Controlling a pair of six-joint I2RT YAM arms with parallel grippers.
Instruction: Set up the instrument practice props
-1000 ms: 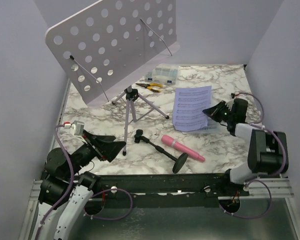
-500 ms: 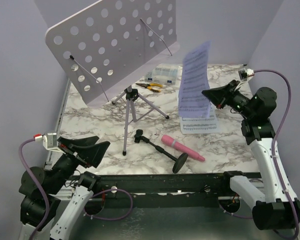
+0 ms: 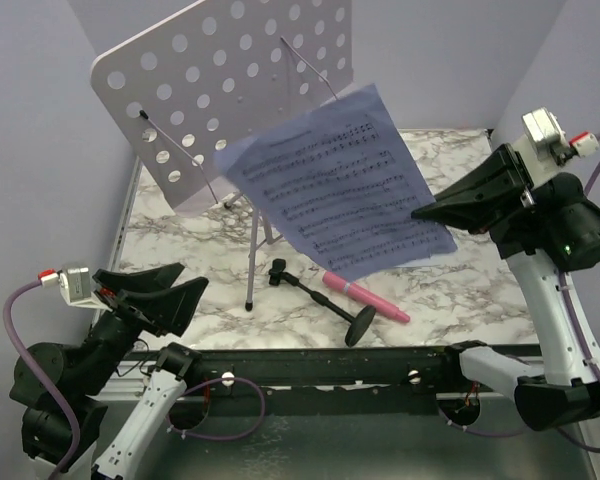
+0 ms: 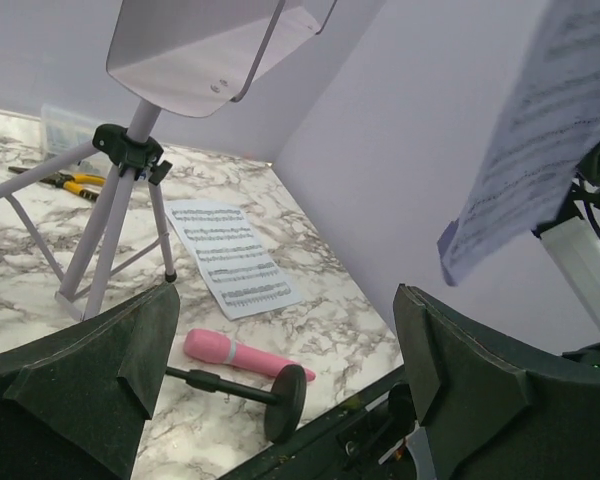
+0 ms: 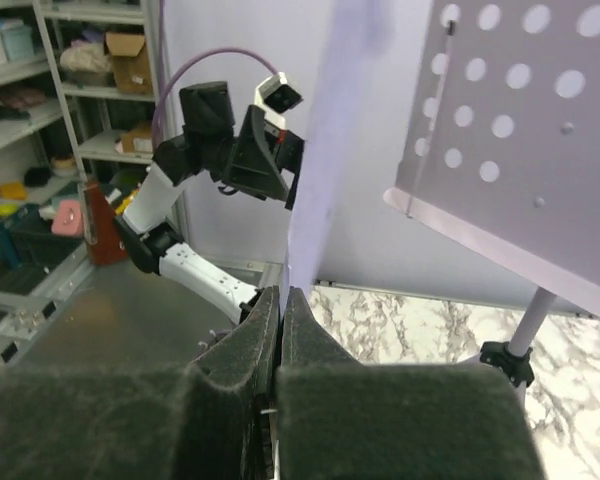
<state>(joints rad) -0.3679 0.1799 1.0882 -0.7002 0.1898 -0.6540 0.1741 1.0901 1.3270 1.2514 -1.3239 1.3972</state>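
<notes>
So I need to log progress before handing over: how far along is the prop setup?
Done: the music stand stands upright. In hand: the right gripper is shut on the lavender sheet, held in the air near the stand, not yet on it. Left: the white sheet lies flat on the table, and the pink microphone and its black stand lie on their sides. The left gripper is open and empty.

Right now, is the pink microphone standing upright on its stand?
No, the pink microphone lies on its side on the marble table, with the black stand tipped over beside it.
</notes>
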